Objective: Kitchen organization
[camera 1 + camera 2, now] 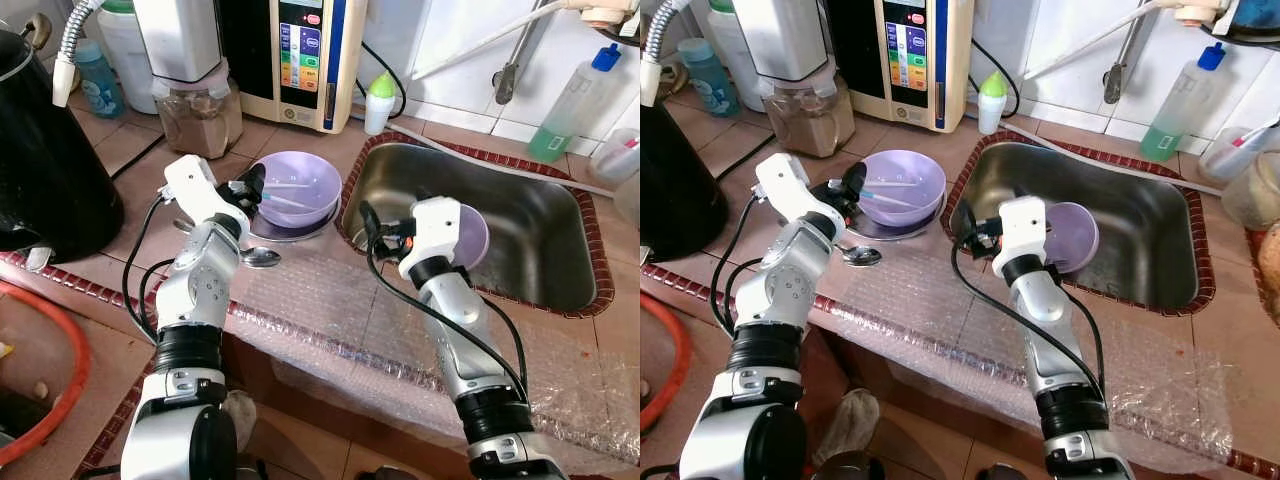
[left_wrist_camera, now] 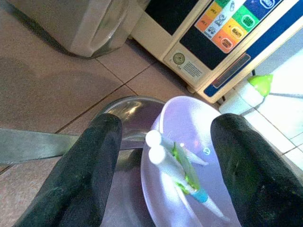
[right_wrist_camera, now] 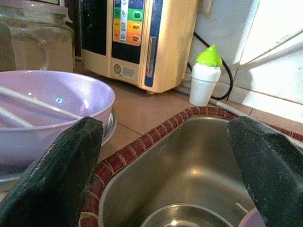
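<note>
Left gripper (image 2: 163,156) fingers spread over purple bowl (image 1: 298,188) beside sink (image 1: 545,240).

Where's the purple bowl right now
The purple bowl sits on the tiled counter just left of the sink, on a metal plate, directly ahead of the left claw.
</note>
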Robot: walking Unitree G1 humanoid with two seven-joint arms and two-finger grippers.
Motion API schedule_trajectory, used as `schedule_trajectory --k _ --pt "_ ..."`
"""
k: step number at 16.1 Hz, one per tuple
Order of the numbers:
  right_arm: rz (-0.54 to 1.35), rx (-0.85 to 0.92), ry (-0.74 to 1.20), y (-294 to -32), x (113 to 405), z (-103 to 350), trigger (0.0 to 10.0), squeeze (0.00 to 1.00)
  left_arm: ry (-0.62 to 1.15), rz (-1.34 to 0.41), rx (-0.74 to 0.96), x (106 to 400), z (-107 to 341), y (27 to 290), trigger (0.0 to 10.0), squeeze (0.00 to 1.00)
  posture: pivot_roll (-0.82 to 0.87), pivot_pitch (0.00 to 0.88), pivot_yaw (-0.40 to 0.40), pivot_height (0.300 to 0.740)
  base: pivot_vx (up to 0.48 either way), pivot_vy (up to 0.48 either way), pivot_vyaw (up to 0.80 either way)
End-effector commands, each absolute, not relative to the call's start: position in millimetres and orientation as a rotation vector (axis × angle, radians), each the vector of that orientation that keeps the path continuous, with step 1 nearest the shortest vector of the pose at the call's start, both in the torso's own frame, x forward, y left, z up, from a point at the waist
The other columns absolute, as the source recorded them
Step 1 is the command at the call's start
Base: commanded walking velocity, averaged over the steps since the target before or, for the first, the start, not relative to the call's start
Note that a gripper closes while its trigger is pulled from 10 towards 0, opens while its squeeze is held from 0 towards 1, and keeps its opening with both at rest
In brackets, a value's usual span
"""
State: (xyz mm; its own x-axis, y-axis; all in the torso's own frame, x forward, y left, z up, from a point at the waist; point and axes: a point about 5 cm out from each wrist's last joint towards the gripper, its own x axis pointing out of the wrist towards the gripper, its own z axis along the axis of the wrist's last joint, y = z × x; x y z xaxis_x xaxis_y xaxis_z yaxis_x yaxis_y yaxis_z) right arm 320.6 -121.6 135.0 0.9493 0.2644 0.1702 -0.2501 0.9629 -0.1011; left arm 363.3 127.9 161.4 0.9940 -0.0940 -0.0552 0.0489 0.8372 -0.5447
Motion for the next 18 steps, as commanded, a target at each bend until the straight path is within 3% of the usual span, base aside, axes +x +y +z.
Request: schedule_trajectory --k 1,18 --pt "0.276 -0.075 -0.201 -119.6 319.3 139.7 10.0 0.00 0.071 -0.080 -0.576 365.5 164.5 127.7 0.0 0.00 0.02 0.000 0.016 0.740 0.000 0.000 0.00" --pt "0.295 -0.071 -0.187 -114.3 320.2 136.9 10.0 0.00 0.035 -0.080 -0.595 366.6 173.9 128.7 0.0 0.00 0.03 0.000 0.013 0.740 0.000 0.000 0.00"
